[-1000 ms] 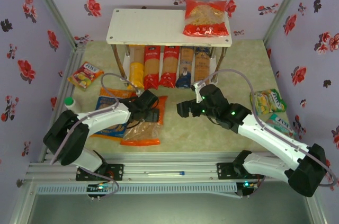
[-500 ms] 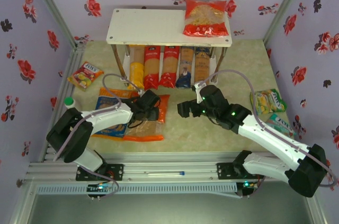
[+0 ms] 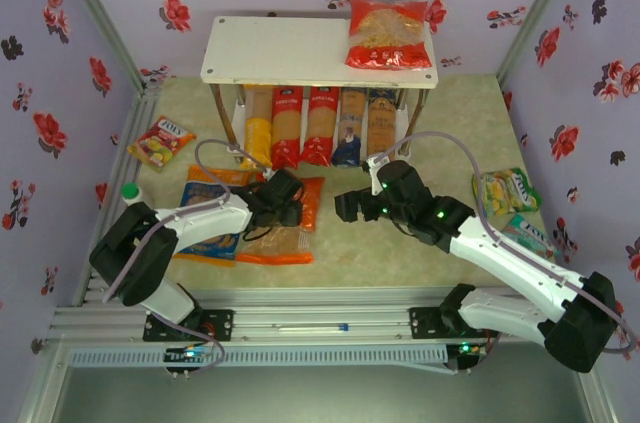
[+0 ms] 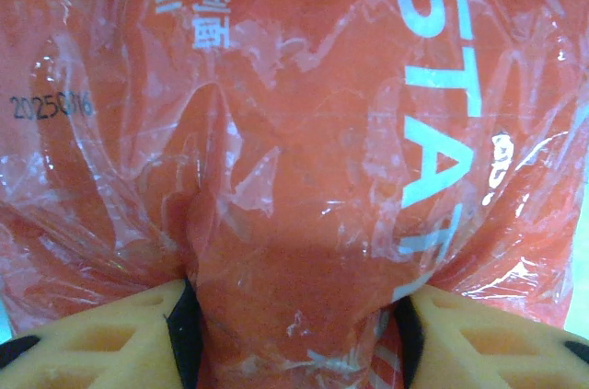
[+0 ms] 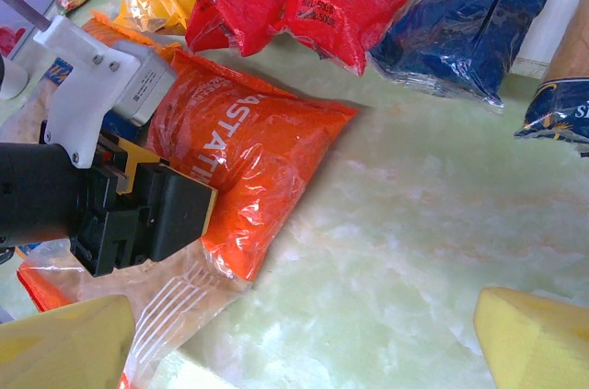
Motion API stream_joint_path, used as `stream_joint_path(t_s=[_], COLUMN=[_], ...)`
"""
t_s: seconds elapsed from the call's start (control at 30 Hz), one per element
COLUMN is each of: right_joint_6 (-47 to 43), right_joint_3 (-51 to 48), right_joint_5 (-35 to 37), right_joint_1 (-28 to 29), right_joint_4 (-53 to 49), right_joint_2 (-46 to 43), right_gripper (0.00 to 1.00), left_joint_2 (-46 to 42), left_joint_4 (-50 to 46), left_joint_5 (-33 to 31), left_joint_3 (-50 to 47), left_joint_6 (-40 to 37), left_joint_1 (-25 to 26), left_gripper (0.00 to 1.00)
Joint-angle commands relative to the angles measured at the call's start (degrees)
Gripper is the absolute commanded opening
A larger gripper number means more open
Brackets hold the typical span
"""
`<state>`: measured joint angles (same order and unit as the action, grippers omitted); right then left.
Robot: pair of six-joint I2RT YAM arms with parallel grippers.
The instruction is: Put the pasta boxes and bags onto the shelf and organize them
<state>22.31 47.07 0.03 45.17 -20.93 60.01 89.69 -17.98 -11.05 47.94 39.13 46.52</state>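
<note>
From above, the white shelf (image 3: 300,51) carried one red bag (image 3: 388,33) on top and five spaghetti packs (image 3: 320,125) beneath: one yellow, two red, two dark blue. The orange bag (image 3: 280,238) and the blue-orange bag (image 3: 205,218) lay on the table (image 3: 400,258), with the left gripper (image 3: 285,205) on the orange one and the right gripper (image 3: 350,206) just beside it. The left wrist view showed its yellow fingers (image 4: 101,343) pinching a fold of the orange film. The right wrist view showed its own fingers (image 5: 534,334) spread wide.

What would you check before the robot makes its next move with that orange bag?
1. Left hand has a finger on each side of the orange bag: ok.
2. Grip firm enough to lift: cannot tell.
3. Right hand open, apart from the bag: ok.
4. Bare room on the shelf top, left of the red bag: ok.
5. Orange bag free of the blue-orange bag beside it: cannot tell.
</note>
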Motion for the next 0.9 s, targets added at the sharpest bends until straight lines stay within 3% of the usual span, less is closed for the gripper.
stream_joint_path(t_s=[0.0, 0.57, 0.67, 0.73, 0.8, 0.87], right_joint_6=[-0.44, -0.09, -0.08, 0.02, 0.11, 0.36], right_joint_3=[0.48, -0.09, -0.09, 0.02, -0.04, -0.05], right_joint_5=[1.42, 2.69, 3.0, 3.2, 3.39, 3.66], right_joint_1=[-0.07, -0.1, -0.13, -0.14, -0.16, -0.15], right_joint_4=[-0.92, -1.54, -1.85, -2.0, -1.97, -1.99], right_joint_2=[-0.08, -1.54, -1.63, -1.67, -1.8, -1.68], right_gripper=[0.96, 0.96, 0.96, 0.96, 0.96, 0.96], left_joint_2=[6.22, 4.92, 4.89, 4.17, 2.88, 1.46], left_joint_4=[-7.07, -5.64, -5.56, -5.61, -5.57, -5.33], left_joint_5=[11.93, 10.97, 10.62, 9.68, 8.49, 7.76], left_joint_3=[-4.92, -5.05, -5.22, -5.48, -5.9, -6.36], left_joint_6=[1.22, -0.01, 0.19, 0.21, 0.11, -0.15], left_joint_1=[1.22, 1.6, 1.8, 2.23, 2.52, 2.52], left_gripper=[0.0, 0.01, 0.22, 0.27, 0.26, 0.14])
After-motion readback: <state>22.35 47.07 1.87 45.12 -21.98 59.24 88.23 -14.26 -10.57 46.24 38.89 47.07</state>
